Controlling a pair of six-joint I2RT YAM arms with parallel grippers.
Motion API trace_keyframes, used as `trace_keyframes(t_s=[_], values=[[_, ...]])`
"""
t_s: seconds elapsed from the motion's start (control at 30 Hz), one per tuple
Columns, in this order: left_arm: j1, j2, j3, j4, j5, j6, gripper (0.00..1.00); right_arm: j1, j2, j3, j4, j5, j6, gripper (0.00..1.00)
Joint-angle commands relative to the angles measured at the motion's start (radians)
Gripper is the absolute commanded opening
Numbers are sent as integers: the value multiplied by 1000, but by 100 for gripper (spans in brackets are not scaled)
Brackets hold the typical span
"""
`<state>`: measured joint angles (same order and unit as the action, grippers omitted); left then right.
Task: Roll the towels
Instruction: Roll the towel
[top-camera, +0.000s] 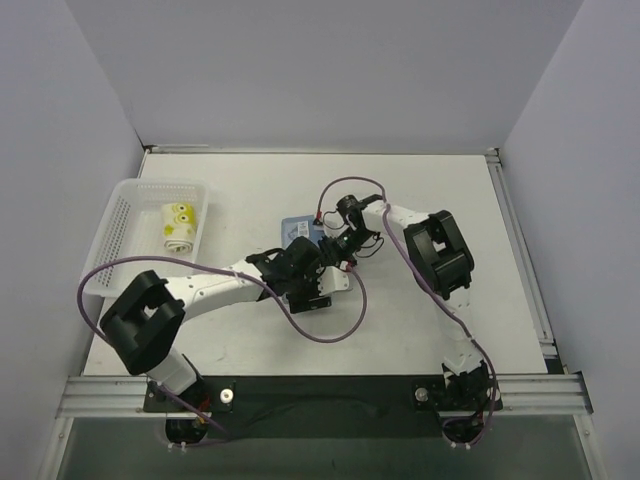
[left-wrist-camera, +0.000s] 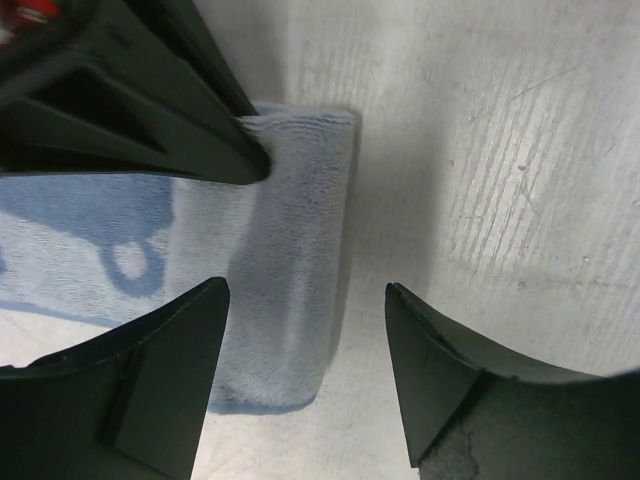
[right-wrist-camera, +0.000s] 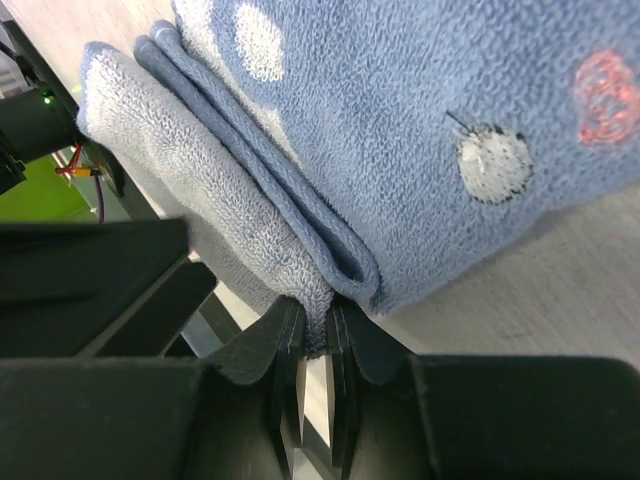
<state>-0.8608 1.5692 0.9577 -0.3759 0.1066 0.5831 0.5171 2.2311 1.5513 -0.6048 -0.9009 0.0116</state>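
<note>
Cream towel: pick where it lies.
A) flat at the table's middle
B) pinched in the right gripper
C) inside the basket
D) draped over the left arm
C: the cream towel lies bundled inside the white mesh basket at the table's left, clear of both arms.

The blue towel (right-wrist-camera: 420, 120) is a mid blue with white dots, one white round patch with a thin dark stroke, and a pink-red stitched motif at 2 o'clock in the right wrist view. Its folded underside is a paler grey-blue. The left wrist view shows darker blue prints on it, one a ring. The cream towel (top-camera: 178, 226), with yellow prints, lies in the white mesh basket (top-camera: 125, 215) at 10 o'clock on the white desk (top-camera: 440, 190). The fingers (left-wrist-camera: 460, 380) are black and the cables (top-camera: 348, 180) purple.
</note>
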Motion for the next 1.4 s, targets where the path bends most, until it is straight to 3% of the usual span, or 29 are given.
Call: trace_keyframes(t_s=[0.0, 0.13, 0.2, 0.4, 0.53, 0.63, 0.83, 0.97, 1.07, 1.23, 1.37], values=[[-15, 54, -20, 45, -64, 23, 73, 1, 7, 30, -46, 31, 11, 0], [-14, 118, -25, 14, -94, 9, 59, -6, -22, 10, -50, 27, 5, 7], [-1, 126, 1, -38, -15, 8, 39, -23, -59, -6, -50, 19, 2, 13], [91, 163, 127, -340, 379, -8, 14, -159, -217, -82, -49, 8, -51, 50], [164, 254, 222, -493, 551, 0, 11, -271, -370, -103, -82, 42, -146, 62], [229, 345, 311, -610, 662, 20, 10, -293, -505, -121, -116, 80, -254, 60], [312, 558, 498, -759, 735, 55, 9, -263, -784, -269, -118, 154, -407, 54], [335, 681, 600, -857, 765, 115, 9, -129, -930, -368, -90, 212, -492, 53], [347, 750, 653, -893, 755, 156, 9, 10, -949, -422, -30, 264, -518, 54], [365, 857, 751, -1032, 771, 236, 11, 258, -871, -419, 68, 429, -593, 55], [367, 879, 773, -1057, 771, 250, 12, 369, -725, -416, 193, 519, -656, 56]])
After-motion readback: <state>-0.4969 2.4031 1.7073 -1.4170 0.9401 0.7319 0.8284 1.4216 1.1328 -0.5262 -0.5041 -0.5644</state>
